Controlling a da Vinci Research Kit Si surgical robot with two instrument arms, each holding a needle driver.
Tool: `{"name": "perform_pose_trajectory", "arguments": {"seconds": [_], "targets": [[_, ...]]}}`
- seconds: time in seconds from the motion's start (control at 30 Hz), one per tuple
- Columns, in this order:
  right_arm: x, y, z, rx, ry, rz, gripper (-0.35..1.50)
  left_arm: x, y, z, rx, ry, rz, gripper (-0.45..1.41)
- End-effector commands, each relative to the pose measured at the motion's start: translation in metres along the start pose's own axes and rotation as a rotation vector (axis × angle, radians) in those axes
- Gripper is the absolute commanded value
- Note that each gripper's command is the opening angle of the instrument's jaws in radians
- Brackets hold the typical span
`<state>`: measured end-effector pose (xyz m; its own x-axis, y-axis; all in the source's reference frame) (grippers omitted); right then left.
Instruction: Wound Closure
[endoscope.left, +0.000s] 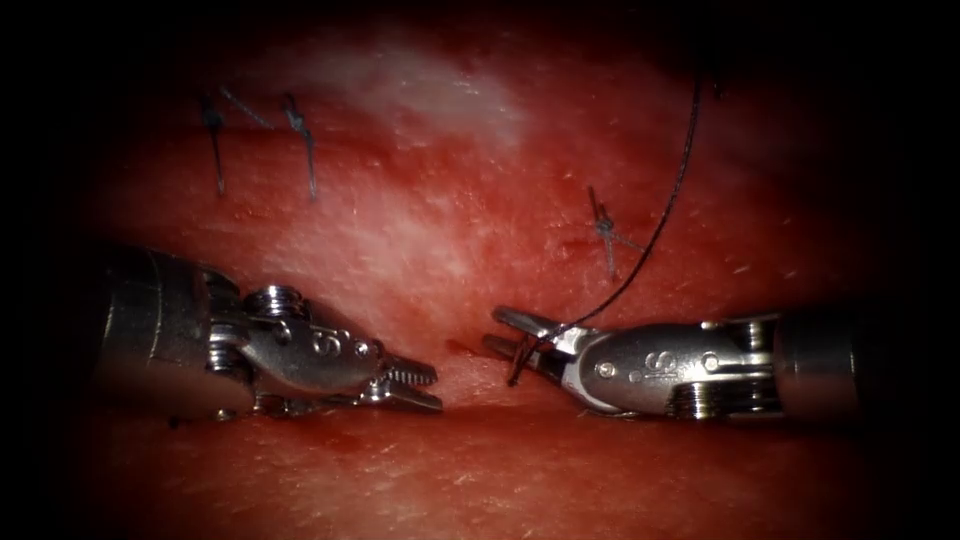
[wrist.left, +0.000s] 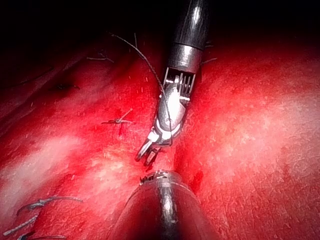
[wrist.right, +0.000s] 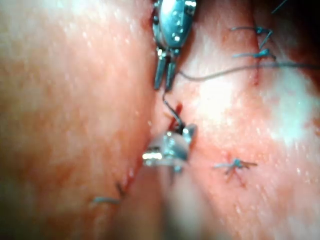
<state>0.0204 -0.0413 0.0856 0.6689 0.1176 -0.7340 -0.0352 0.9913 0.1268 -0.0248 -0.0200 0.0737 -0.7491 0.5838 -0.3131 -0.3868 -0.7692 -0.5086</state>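
Note:
Low on the tissue, the left tool lies left of the unclosed part of the cut. Its toothed jaws are slightly open and hold nothing; it shows again as the left tool. Facing it from the right, the right tool has its jaws apart. The dark thread crosses them near the hinge and ends just below at a short tail. From there it climbs up and to the right. That tool appears again as the right tool. I cannot tell where the needle is.
Two tied stitches with cut ends sit at the far left of the tissue. Another stitch sits above the right tool. Red fluid wets the tissue around the cut. The long thread lies across the tissue.

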Motion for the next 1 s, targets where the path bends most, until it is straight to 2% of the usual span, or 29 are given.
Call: {"name": "perform_pose_trajectory", "arguments": {"seconds": [0.03, 0.13, 0.3, 0.33, 0.37, 0.47, 0.73, 0.87, 1.0], "targets": [[0.0003, -0.0004, 0.0008, 0.013, 0.016, 0.002, -0.35, 0.0001, 0.0001, 0.0008, -0.001, 0.001, 0.001, -0.11], [0.0007, 0.0000, 0.0006, -0.009, 0.033, 0.012, -0.35, 0.0001, 0.0001, 0.0008, -0.001, 0.001, 0.001, -0.11], [0.0029, 0.0027, -0.0001, -0.126, 0.166, -0.067, -0.35, 0.0004, 0.0004, 0.0008, -0.001, 0.000, 0.004, -0.10], [0.0038, 0.0032, -0.0003, -0.145, 0.205, -0.056, 0.69, 0.0005, 0.0005, 0.0008, 0.000, 0.000, 0.007, -0.10], [0.0041, 0.0030, -0.0003, -0.154, 0.209, -0.061, 0.76, 0.0007, 0.0005, 0.0007, -0.001, 0.000, 0.006, -0.10], [0.0044, 0.0024, -0.0001, -0.171, 0.237, -0.055, 1.11, 0.0012, 0.0005, 0.0006, 0.000, 0.005, 0.007, -0.10], [0.0059, 0.0040, -0.0027, -0.318, 0.243, -0.071, 1.19, 0.0030, -0.0003, 0.0009, 0.026, 0.101, 0.018, -0.03], [0.0072, 0.0042, -0.0037, -0.342, 0.240, -0.131, 1.06, 0.0036, -0.0005, 0.0017, 0.035, 0.131, 0.016, -0.03], [0.0084, 0.0041, -0.0030, -0.339, 0.256, -0.160, 0.98, 0.0035, -0.0001, 0.0026, 0.037, 0.133, 0.016, -0.03]]}}
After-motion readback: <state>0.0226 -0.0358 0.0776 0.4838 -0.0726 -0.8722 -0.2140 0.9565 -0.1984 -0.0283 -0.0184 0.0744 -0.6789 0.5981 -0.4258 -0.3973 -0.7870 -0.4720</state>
